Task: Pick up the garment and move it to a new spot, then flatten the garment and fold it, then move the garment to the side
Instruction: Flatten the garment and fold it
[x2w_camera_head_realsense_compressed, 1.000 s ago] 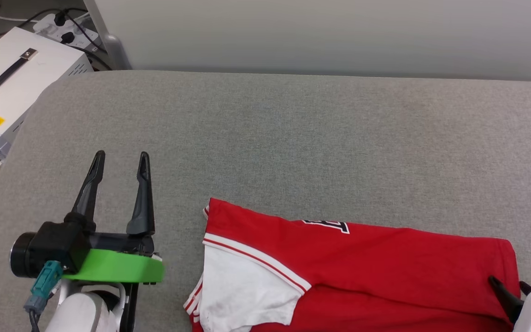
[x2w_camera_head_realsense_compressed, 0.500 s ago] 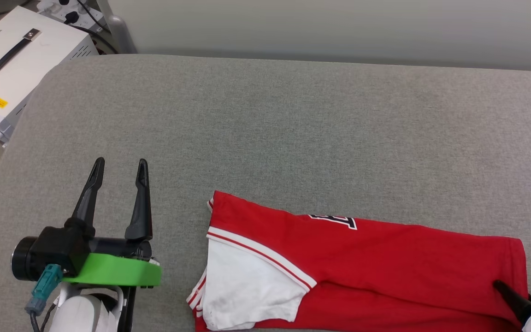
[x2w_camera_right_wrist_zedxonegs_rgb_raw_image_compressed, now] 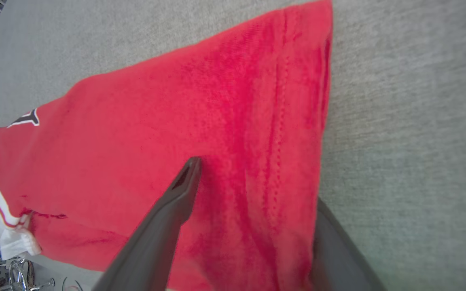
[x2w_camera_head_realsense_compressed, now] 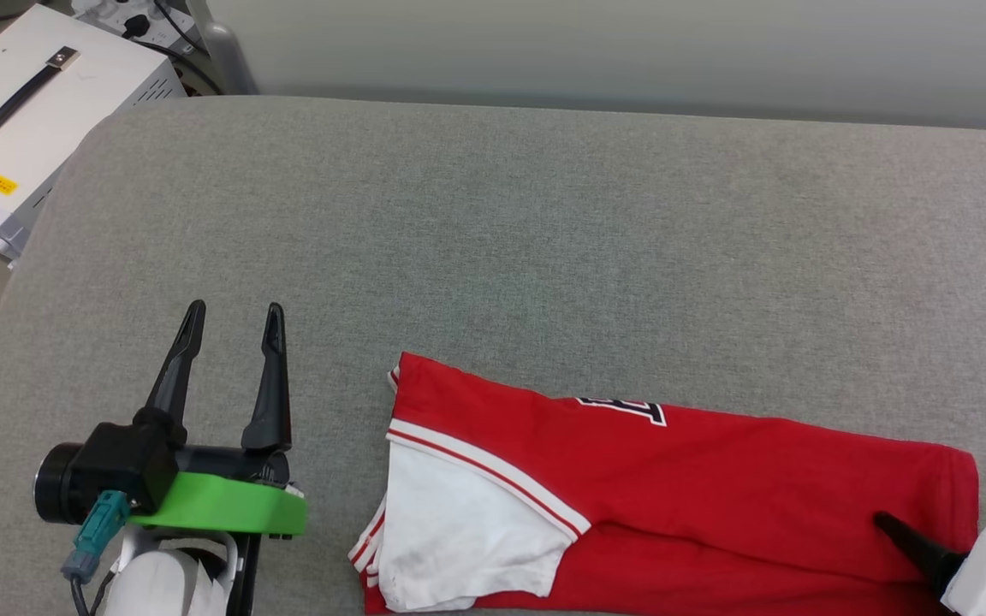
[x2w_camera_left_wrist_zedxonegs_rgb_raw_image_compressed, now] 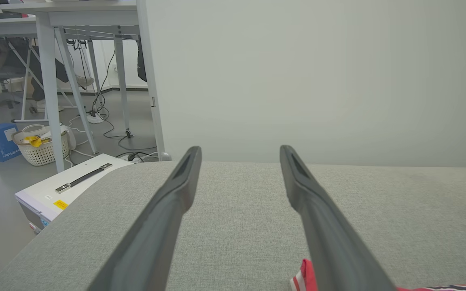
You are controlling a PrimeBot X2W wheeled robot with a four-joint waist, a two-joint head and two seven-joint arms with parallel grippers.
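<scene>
A red jersey T-shirt with white sleeves (x2w_camera_head_realsense_compressed: 715, 479) lies folded lengthwise along the near edge of a grey fabric surface (x2w_camera_head_realsense_compressed: 544, 214). The left tool (x2w_camera_head_realsense_compressed: 234, 306) hovers open beside it. The right tool (x2w_camera_right_wrist_zedxonegs_rgb_raw_image_compressed: 257, 182), jaws apart, straddles its hem. Further folding and moving aside likely remain.

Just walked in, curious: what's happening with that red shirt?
A two-armed robot is working on a red jersey T-shirt, which lies folded lengthwise on a grey padded surface. Its right gripper is open, straddling the hem end with one finger over the fabric. Its left gripper hovers open beside the sleeve end, touching nothing.
</scene>
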